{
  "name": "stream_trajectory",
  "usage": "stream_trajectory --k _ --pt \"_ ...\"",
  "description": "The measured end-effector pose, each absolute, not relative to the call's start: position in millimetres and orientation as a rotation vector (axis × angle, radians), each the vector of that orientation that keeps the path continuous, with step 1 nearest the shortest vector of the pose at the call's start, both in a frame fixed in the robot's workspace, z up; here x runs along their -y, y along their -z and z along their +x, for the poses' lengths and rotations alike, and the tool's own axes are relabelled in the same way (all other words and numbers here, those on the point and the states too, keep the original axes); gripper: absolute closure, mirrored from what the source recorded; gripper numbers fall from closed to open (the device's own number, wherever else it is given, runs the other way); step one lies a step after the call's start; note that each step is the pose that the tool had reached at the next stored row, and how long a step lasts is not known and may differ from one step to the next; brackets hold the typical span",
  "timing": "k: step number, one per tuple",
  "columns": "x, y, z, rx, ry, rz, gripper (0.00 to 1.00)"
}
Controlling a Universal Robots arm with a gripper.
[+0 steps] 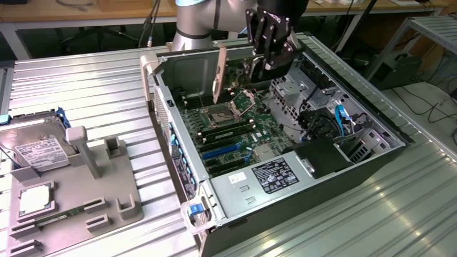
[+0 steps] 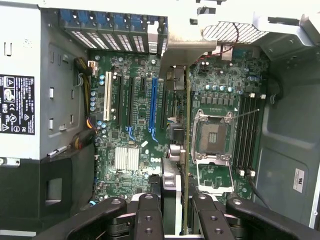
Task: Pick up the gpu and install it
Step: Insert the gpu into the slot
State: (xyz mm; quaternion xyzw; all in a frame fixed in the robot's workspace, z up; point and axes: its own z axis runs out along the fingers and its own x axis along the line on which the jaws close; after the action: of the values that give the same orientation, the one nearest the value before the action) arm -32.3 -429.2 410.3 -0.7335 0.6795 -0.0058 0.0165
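Step in hand: install, with the card carried over the machine. The gpu (image 1: 221,75) is grasped firmly in the gripper (image 1: 271,53), on edge with its bracket hanging down. It is held at 12 o'clock in the exterior view, above the open case (image 1: 286,219) and apart from the motherboard (image 1: 236,128). It is not yet seated.

In the wrist view the card edge is seen alongside the blue slot (image 2: 153,107), on the socket (image 2: 211,136) side.

Seating is judged to call for the edge to be lined up squarely over a slot, then pressed straight in.

Case contents: motherboard, power supply (image 1: 275,174) at 5 o'clock, cables (image 1: 343,120) at 3 o'clock.

Tray (image 1: 107,187), at 8 o'clock: hard drive (image 1: 39,150), square chip (image 1: 32,198), memory stick (image 1: 57,218).
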Motion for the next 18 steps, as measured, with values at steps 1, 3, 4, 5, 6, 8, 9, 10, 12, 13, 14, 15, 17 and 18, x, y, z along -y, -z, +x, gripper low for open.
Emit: stream_trajectory --k 1,3,4,5,6,8,9,10,12,13,14,15,17,18 --pt "429.7 -409.7 -32.4 -2.112 0.019 -2.28 0.71" --pt "430.3 -408.4 -32.3 -2.111 0.021 -2.279 0.71" --pt "430.3 -407.9 -32.3 -2.111 0.022 -2.279 0.71" --pt "430.4 -407.3 -32.3 -2.111 0.022 -2.279 0.71" --pt "430.6 -406.3 -32.3 -2.111 0.022 -2.279 0.71" --pt "431.1 -403.1 -32.3 -2.111 0.022 -2.279 0.71" --pt "431.4 -401.3 -32.3 -2.111 0.022 -2.279 0.71" --pt "432.1 -399.7 -32.3 -2.111 0.022 -2.279 0.71" --pt "434.8 -397.3 -32.6 -2.111 0.023 -2.279 0.71" --pt "435.9 -395.3 -33.1 -2.111 0.023 -2.279 0.71" --pt "436.6 -390.2 -34.0 -2.111 0.023 -2.279 0.71" --pt "437.3 -388.1 -34.0 -2.111 0.023 -2.279 0.71" --pt "439.7 -386.0 -34.1 -2.113 0.022 -2.28 0.71" --pt "440.0 -385.4 -34.1 -2.114 0.025 -2.282 0.71"
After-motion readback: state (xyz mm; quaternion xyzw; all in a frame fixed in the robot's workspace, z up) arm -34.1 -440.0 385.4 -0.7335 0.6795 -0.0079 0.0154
